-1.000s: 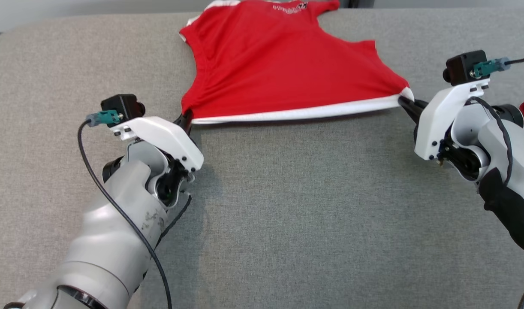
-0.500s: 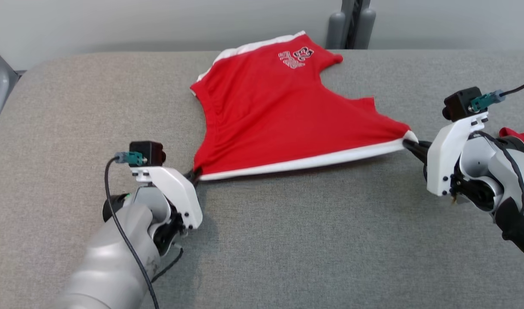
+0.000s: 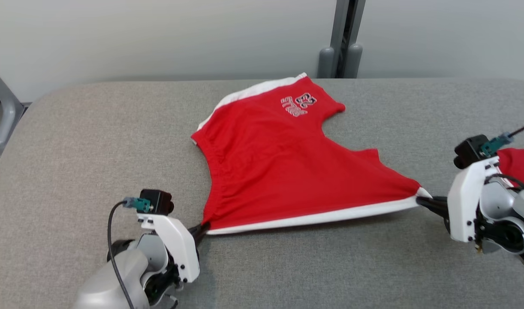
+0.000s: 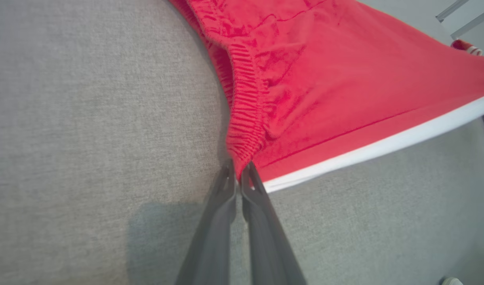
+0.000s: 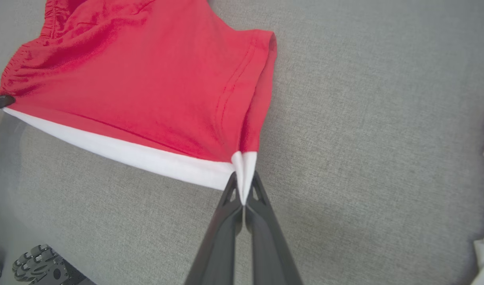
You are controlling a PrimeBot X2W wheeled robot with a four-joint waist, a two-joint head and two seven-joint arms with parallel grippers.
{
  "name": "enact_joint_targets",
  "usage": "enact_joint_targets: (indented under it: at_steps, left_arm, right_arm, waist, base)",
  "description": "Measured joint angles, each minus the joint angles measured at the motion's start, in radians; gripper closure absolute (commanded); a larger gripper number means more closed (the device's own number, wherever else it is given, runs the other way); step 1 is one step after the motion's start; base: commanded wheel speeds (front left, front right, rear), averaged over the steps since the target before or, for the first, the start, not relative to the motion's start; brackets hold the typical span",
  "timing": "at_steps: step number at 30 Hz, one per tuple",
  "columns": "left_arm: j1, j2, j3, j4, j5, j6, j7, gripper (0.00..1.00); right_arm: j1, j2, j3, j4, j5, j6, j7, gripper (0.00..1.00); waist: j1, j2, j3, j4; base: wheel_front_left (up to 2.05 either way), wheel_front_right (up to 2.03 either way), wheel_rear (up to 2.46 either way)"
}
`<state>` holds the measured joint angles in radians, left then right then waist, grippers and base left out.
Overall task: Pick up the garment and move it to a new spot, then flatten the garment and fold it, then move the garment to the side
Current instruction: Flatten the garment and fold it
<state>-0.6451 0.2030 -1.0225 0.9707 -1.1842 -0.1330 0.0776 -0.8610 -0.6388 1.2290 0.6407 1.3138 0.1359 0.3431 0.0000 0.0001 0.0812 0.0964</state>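
Note:
A red garment [image 3: 279,163] with white trim and a small printed logo lies spread on the grey padded table [image 3: 94,141]. Its near hem is pulled taut between my two grippers. My left gripper [image 3: 202,227] is shut on the gathered elastic corner at the hem's left end, seen close in the left wrist view, where the gripper [image 4: 237,178] pinches the red fabric [image 4: 325,79]. My right gripper [image 3: 423,199] is shut on the white-trimmed right corner. In the right wrist view the gripper [image 5: 243,190] holds the folded white tip of the garment [image 5: 147,91].
Another red and white cloth [image 3: 519,161] lies at the table's right edge behind my right wrist. A grey post [image 3: 341,43] stands behind the table and a metal frame [image 3: 4,111] at the far left. The robot's wheeled base [image 5: 36,257] shows low in the right wrist view.
The head camera has tilted up, so everything sits lower in the picture. Both grippers have kept their hold, and the garment has slid a little toward me from the far edge.

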Motion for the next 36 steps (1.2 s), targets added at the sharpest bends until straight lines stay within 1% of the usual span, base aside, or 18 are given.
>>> enact_joint_targets:
  at_steps: [4, 8, 11, 16, 20, 21, 24, 28, 31, 36]
  left_arm:
    - [0.060, 0.036, 0.017, -0.096, -0.040, 0.000, 0.019, 1.00]
    - [0.126, 0.082, 0.018, -0.229, -0.056, 0.031, 0.036, 1.00]
    - [0.184, 0.132, 0.015, -0.349, -0.065, 0.068, 0.055, 1.00]
    - [0.284, 0.220, 0.013, -0.592, -0.109, 0.144, 0.110, 1.00]
    - [0.344, 0.302, 0.000, -0.772, -0.128, 0.199, 0.162, 1.00]
    - [0.344, 0.302, 0.000, -0.772, -0.128, 0.199, 0.162, 1.00]
    - [0.377, 0.340, 0.008, -0.867, -0.149, 0.243, 0.174, 1.00]
    - [0.393, 0.360, 0.034, -0.958, -0.192, 0.286, 0.191, 1.00]
    - [0.388, 0.368, 0.062, -0.991, -0.232, 0.292, 0.210, 1.00]
    - [0.312, 0.393, 0.071, -1.019, -0.242, 0.273, 0.286, 1.00]
  right_arm:
    - [0.040, -0.071, 0.002, -0.086, 0.040, 0.000, 0.009, 1.00]
    - [0.086, -0.148, 0.007, -0.174, 0.070, 0.000, 0.027, 1.00]
    - [0.115, -0.198, 0.004, -0.239, 0.101, 0.000, 0.040, 1.00]
    - [0.154, -0.287, 0.002, -0.333, 0.143, 0.000, 0.089, 1.00]
    - [0.192, -0.345, -0.006, -0.403, 0.206, -0.001, 0.126, 1.00]
    - [0.192, -0.345, -0.006, -0.403, 0.206, -0.001, 0.126, 1.00]
    - [0.201, -0.374, -0.016, -0.442, 0.223, -0.001, 0.131, 1.00]
    - [0.188, -0.386, -0.037, -0.454, 0.198, -0.002, 0.113, 1.00]
    - [0.147, -0.378, -0.065, -0.448, 0.182, -0.002, 0.104, 1.00]
    - [0.060, -0.350, -0.102, -0.420, 0.125, -0.002, 0.108, 1.00]
  waist:
    - [0.0000, 0.0000, -0.026, -0.004]
    - [0.0000, 0.0000, -0.042, -0.007]
    - [0.0000, 0.0000, -0.051, -0.010]
    - [0.0000, 0.0000, -0.063, -0.013]
    - [0.0000, 0.0000, -0.069, -0.013]
    - [0.0000, 0.0000, -0.069, -0.013]
    - [0.0000, 0.0000, -0.066, -0.012]
    - [0.0000, 0.0000, -0.045, -0.009]
    - [0.0000, 0.0000, -0.024, -0.005]
    - [0.0000, 0.0000, 0.028, 0.011]
  base:
    - [0.00, 0.00, 0.00]
    - [0.00, 0.00, 0.00]
    - [0.00, 0.00, 0.00]
    - [0.00, 0.00, 0.00]
    - [0.00, 0.00, 0.00]
    - [0.00, 0.00, 0.00]
    - [0.00, 0.00, 0.00]
    - [0.00, 0.00, 0.00]
    - [0.00, 0.00, 0.00]
    - [0.00, 0.00, 0.00]
